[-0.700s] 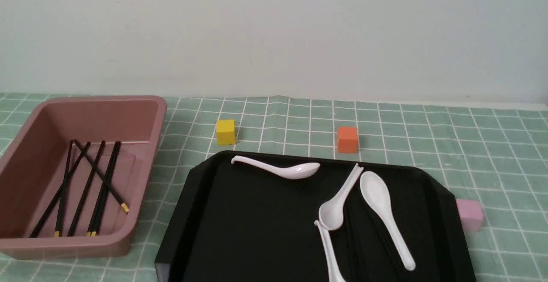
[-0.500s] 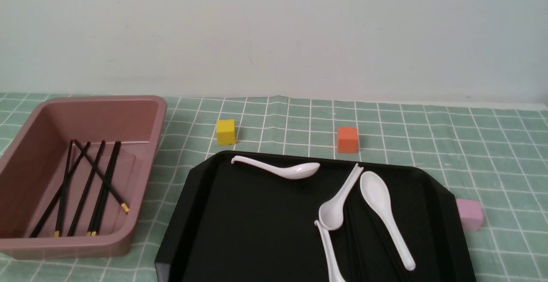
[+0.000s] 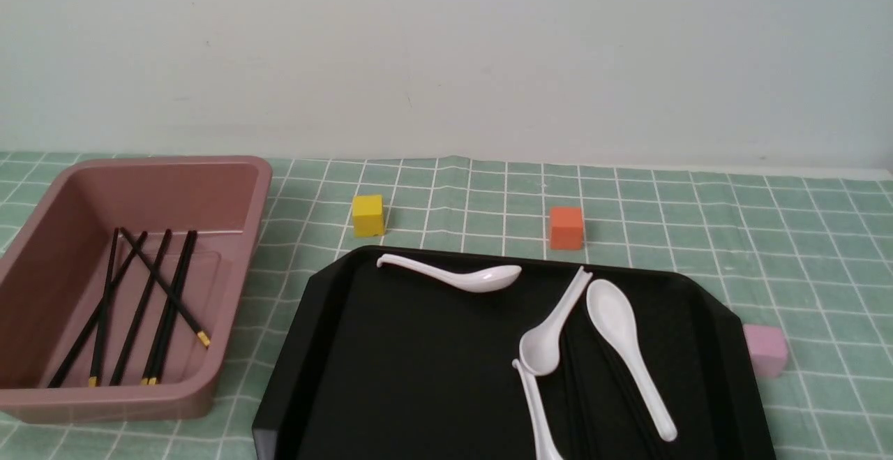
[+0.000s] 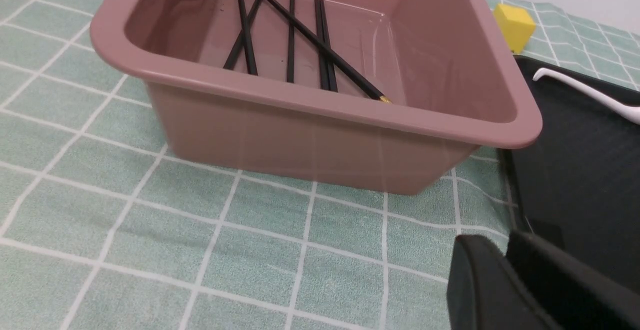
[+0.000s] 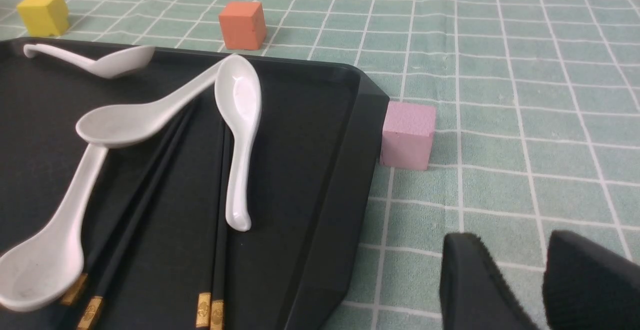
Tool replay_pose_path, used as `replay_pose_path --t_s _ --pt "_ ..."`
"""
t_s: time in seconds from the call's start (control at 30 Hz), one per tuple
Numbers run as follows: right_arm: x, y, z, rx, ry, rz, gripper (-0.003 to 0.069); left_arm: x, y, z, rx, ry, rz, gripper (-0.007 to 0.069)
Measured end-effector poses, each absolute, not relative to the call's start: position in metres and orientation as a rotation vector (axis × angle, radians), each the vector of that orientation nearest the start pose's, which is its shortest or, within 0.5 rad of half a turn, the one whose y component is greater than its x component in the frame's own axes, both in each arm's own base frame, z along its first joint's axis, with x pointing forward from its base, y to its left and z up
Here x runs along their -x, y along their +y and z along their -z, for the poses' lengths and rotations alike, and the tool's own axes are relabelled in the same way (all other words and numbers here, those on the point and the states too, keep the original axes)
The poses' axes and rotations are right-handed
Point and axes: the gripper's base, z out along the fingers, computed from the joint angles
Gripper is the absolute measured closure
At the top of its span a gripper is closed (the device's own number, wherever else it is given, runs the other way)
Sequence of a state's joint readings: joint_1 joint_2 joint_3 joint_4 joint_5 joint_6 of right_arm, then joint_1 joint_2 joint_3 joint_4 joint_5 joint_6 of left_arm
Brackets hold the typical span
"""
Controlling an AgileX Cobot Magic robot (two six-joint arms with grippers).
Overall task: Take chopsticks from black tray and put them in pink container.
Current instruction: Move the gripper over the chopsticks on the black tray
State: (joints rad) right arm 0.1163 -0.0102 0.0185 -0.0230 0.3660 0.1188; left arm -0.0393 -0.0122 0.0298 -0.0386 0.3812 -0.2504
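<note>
Front view: container [image 3: 167, 160] at left on the cloth [image 3: 698, 223], 6 chopsticks [image 3: 139, 306] lying in it, one crossed over the others. Tray [image 3: 418, 376] centre-right, 4 spoons [image 3: 628, 348] on it; more dark sticks between the spoons, too faint here to count. Cubes, 3: yellow cube [image 3: 368, 215] and orange cube [image 3: 566, 227] behind the tray, pink cube [image 3: 765, 350] just beside its right edge. Cloth is a green-and-white check; plain pale wall [image 3: 446, 62] behind. No arm in this view. Left wrist view: container [image 4: 320, 104] with the same 6 chopsticks [image 4: 291, 34], tray corner [image 4: 575, 159] just beside it. Left gripper [image 4: 492, 242] over the cloth, fingers together, nothing between them. Right wrist view: 4 chopsticks [image 5: 150, 210] on the tray [image 5: 320, 134], counted by their gold bands, partly under the 4 spoons [image 5: 240, 134]. Right gripper [image 5: 520, 250] over the cloth beside the tray, fingers slightly apart, holding nothing.
</note>
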Motion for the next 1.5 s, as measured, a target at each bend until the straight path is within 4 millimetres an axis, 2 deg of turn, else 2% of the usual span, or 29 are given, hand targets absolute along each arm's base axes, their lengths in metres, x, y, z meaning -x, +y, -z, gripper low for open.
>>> replay_pose_path --t_s 0.5,0.6,0.7,0.83,0.93,1.27,1.4,1.5 --pt "-0.053 0.005 -0.175 0.014 1.857 -0.135 0.0419 -0.052 -0.003 -0.17 0.223 1.876 0.236 0.0519" --pt "-0.053 0.007 -0.176 -0.093 1.842 -0.252 0.0419 -0.052 -0.003 -0.17 0.223 1.876 0.236 0.0516" --pt "-0.054 0.014 -0.182 -0.434 1.752 -0.635 0.0419 -0.052 -0.003 -0.17 0.223 1.876 0.236 0.0512" --pt "-0.055 0.015 -0.191 -0.734 1.588 -0.962 0.0419 -0.052 -0.003 -0.17 0.223 1.876 0.236 0.0511" --pt "-0.055 0.015 -0.193 -0.789 1.55 -1.022 0.0419 -0.052 -0.003 -0.17 0.223 1.876 0.236 0.0509" --pt "-0.056 0.008 -0.203 -0.8 1.404 -1.028 0.0435 -0.052 -0.003 -0.17 0.223 1.876 0.236 0.0491" --pt "-0.053 0.006 -0.225 -0.698 1.346 -0.967 0.0518 -0.052 -0.003 -0.17 0.223 1.876 0.236 0.049" --pt "-0.048 0.01 -0.279 -0.46 1.402 -0.789 0.066 -0.052 -0.003 -0.17 0.223 1.876 0.236 0.0482"
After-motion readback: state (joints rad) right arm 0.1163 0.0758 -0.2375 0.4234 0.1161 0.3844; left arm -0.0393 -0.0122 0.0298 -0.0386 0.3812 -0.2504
